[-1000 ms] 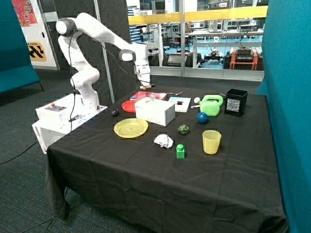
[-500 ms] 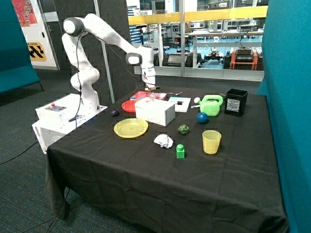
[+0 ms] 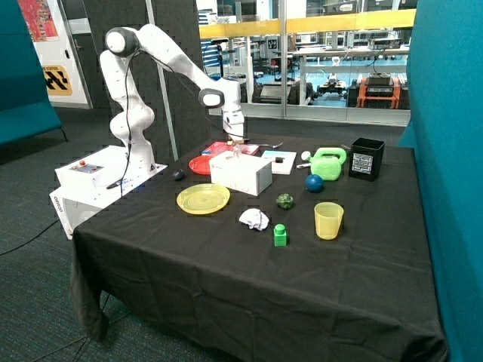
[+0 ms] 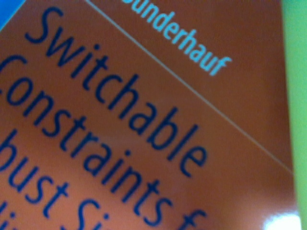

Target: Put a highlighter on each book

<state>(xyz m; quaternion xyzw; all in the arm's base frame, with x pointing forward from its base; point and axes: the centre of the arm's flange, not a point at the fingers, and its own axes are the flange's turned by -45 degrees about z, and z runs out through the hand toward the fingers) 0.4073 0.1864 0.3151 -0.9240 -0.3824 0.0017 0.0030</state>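
The red book (image 3: 229,148) lies flat at the table's far side, behind the white box. My gripper (image 3: 236,139) hangs just above it. The wrist view is filled by the red cover (image 4: 144,124), with dark blue print reading "Switchable Constraints". A bright green strip (image 4: 297,96) runs along one edge of that view, and I cannot tell what it is. The white book (image 3: 281,161) lies beside the red one, with a small dark item (image 3: 279,159) on it. No highlighter shows plainly in either view.
A white box (image 3: 241,173) stands right in front of the red book, with a red plate (image 3: 198,164) beside it. Nearer lie a yellow plate (image 3: 203,199), crumpled paper (image 3: 254,219), green block (image 3: 280,235) and yellow cup (image 3: 328,220). A green watering can (image 3: 327,164) and black box (image 3: 367,158) stand beyond.
The arm has shifted a little sideways, and the gripper has come lower, over the red book.
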